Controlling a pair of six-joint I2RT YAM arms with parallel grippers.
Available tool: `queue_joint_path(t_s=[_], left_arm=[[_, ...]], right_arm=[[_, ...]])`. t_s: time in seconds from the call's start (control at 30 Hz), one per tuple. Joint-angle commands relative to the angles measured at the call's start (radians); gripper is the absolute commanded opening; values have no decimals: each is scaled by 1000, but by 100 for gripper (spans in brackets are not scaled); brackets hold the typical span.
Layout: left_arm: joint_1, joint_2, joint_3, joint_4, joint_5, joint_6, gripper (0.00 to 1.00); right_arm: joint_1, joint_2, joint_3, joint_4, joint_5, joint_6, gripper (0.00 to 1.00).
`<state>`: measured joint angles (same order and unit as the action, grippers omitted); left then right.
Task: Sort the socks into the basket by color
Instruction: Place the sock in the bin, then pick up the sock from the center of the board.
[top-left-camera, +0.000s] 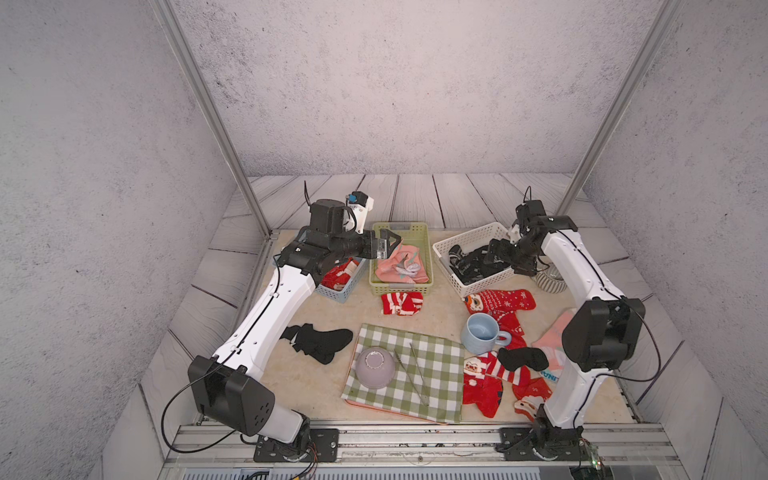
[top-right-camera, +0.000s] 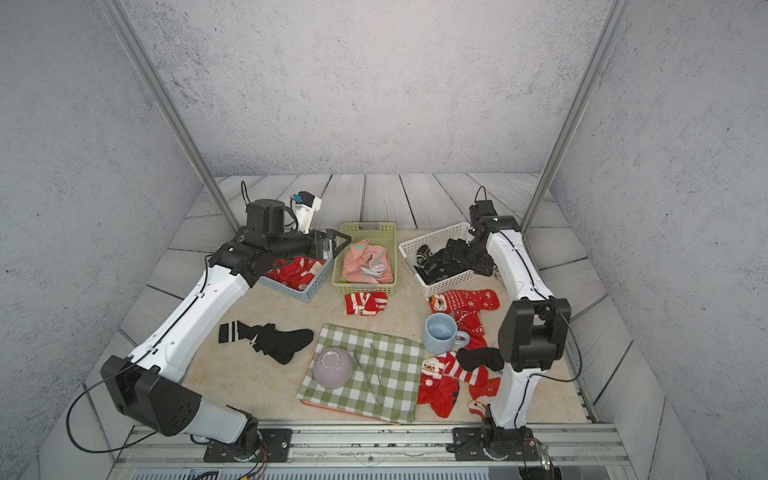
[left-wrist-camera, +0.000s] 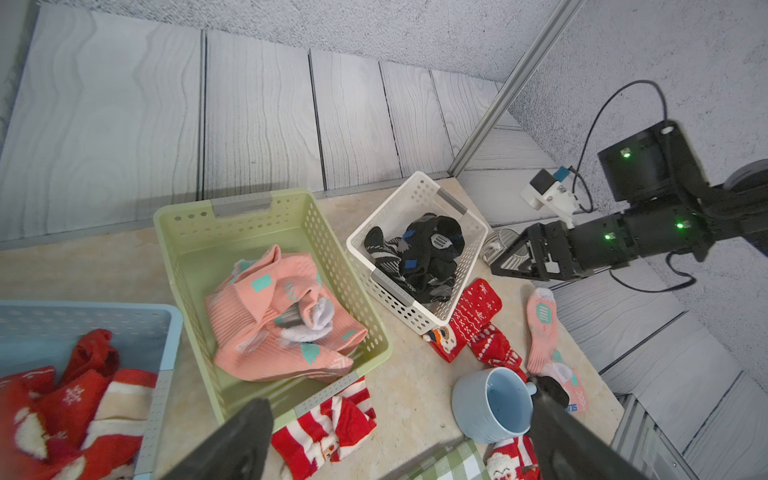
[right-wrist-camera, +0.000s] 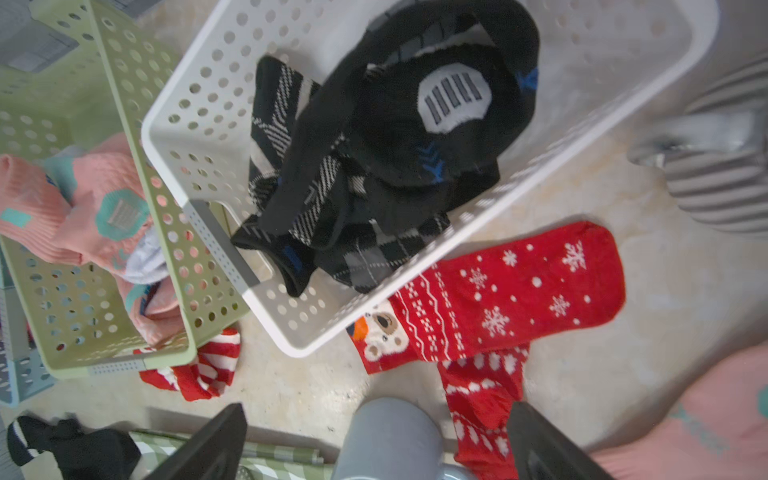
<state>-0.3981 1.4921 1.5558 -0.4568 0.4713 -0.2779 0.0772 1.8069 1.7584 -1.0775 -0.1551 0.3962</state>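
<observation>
Three baskets stand in a row at the back. The blue basket (top-left-camera: 338, 293) holds red socks (left-wrist-camera: 75, 399), the green basket (top-left-camera: 401, 286) pink socks (top-left-camera: 401, 264), and the white basket (top-left-camera: 457, 243) black socks (right-wrist-camera: 395, 145). My left gripper (top-left-camera: 392, 243) hangs open and empty over the green basket's left rim. Over the white basket my right gripper (top-left-camera: 496, 255) is open and empty too. Loose on the table lie a striped red sock (top-left-camera: 401, 303), a snowflake red sock (top-left-camera: 505, 301), black socks (top-left-camera: 322, 340), more red ones (top-left-camera: 484, 384) under a black sock (top-left-camera: 523, 359), and a pink sock (left-wrist-camera: 542, 328).
A blue mug (top-left-camera: 482, 332) stands among the socks on the right. In front lies a green-and-white checked cloth (top-left-camera: 436, 374) with an upturned lilac bowl (top-left-camera: 375, 368) and metal tongs (top-left-camera: 417, 374). A grey striped cup (top-left-camera: 548, 282) sits behind the right arm.
</observation>
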Motion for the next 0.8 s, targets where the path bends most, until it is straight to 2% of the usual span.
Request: queue_joint_path(t_s=[0.0, 0.17, 0.4, 0.53, 0.77], left_arm=[[-28, 18, 38, -17, -13, 40, 100], [-63, 49, 53, -15, -12, 48, 100], [-88, 75, 50, 1, 9, 39, 100], [-91, 77, 50, 0, 16, 40, 100], [-91, 73, 55, -12, 14, 46, 100]], right_arm=[[-18, -89, -121, 13, 42, 2, 99], [-52, -176, -292, 61, 53, 33, 100], [-93, -150, -438, 171, 33, 48, 86], [-122, -111, -496, 306, -7, 73, 83], [-134, 20, -443, 349, 163, 129, 93]])
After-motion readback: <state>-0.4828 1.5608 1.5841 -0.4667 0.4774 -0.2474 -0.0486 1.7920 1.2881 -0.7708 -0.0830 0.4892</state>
